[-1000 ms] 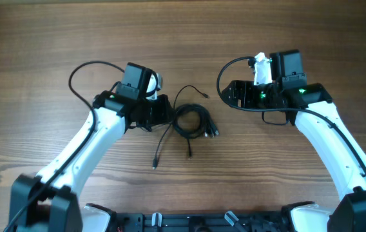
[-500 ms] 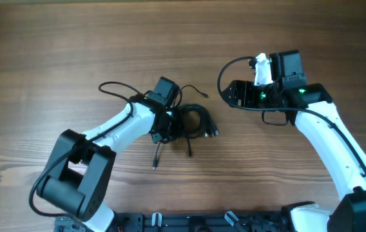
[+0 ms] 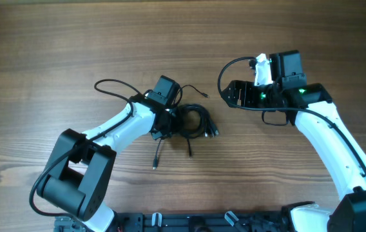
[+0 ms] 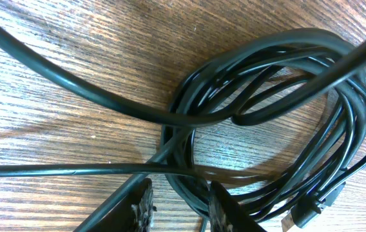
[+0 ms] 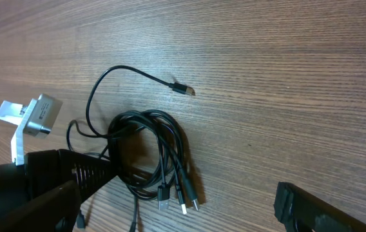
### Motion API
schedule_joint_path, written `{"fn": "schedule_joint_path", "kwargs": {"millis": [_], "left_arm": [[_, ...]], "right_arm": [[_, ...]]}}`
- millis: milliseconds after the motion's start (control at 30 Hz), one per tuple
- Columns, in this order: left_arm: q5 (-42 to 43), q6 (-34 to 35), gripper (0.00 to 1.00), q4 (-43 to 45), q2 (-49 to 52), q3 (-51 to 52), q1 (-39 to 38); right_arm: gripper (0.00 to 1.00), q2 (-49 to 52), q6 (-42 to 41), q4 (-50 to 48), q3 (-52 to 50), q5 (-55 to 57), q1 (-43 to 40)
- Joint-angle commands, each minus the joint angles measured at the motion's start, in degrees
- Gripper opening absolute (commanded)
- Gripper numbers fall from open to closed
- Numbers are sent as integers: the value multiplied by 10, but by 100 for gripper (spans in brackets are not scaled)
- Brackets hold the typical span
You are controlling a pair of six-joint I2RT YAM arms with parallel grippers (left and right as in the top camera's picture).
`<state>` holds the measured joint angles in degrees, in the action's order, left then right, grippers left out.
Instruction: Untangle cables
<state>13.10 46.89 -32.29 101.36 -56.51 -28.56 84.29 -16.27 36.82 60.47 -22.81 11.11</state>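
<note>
The cables [image 3: 192, 121] are coiled near the middle of the worktop [image 3: 41, 51]. Some strands are straddled by the narrowly set jaws of the left gripper [image 4: 178, 196], but whether they are pinched cannot be told. The jaws of the right gripper [image 3: 231, 95] are spread wide and empty.

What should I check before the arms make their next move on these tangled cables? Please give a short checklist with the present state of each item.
1. Place of the left gripper at the cables: ok, strands of the coil run between its fingers.
2. Only one strand between those fingers: not ok, several run there.
3. Firm hold on the strands: cannot tell.
4. State of the right gripper, open and empty: ok, it stands apart from the coil.
5. A free plug end to pull: ok, it lies alone on the table.
</note>
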Motion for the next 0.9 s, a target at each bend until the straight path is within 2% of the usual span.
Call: {"fn": "schedule_joint_path", "kwargs": {"millis": [0, 167, 200, 267, 300, 400, 433, 533, 667, 733, 800, 867], "left_arm": [[-12, 7, 30, 2, 8, 4, -2], [-12, 7, 29, 2, 22, 4, -2], [-12, 7, 26, 2, 28, 4, -2], [-12, 7, 9, -1, 39, 4, -6], [-12, 7, 4, 0, 40, 4, -9], [-12, -2, 4, 7, 40, 3, -12], [-9, -14, 4, 9, 38, 2, -12], [19, -111, 4, 10, 16, -11, -12], [105, -249, 4, 10, -64, -43, -12], [114, -269, 4, 10, -104, -45, -12], [116, -270, 4, 8, -142, -45, -12], [120, -270, 4, 9, -169, -45, -12]], "right_arm": [[99, 9, -2, 0, 10, 3, 2], [99, 9, -2, 0, 10, 3, 2], [99, 9, -2, 0, 10, 3, 2], [99, 9, -2, 0, 10, 3, 2], [99, 9, -2, 0, 10, 3, 2], [99, 9, -2, 0, 10, 5, 2], [99, 9, -2, -1, 10, 5, 2], [99, 9, 17, -1, 10, 6, 2], [97, 9, 40, -1, 9, 5, 2], [93, 9, 43, 3, 9, 5, 2], [80, 9, 43, 6, 9, 5, 2], [75, 10, 49, 9, 9, 5, 2]]}}
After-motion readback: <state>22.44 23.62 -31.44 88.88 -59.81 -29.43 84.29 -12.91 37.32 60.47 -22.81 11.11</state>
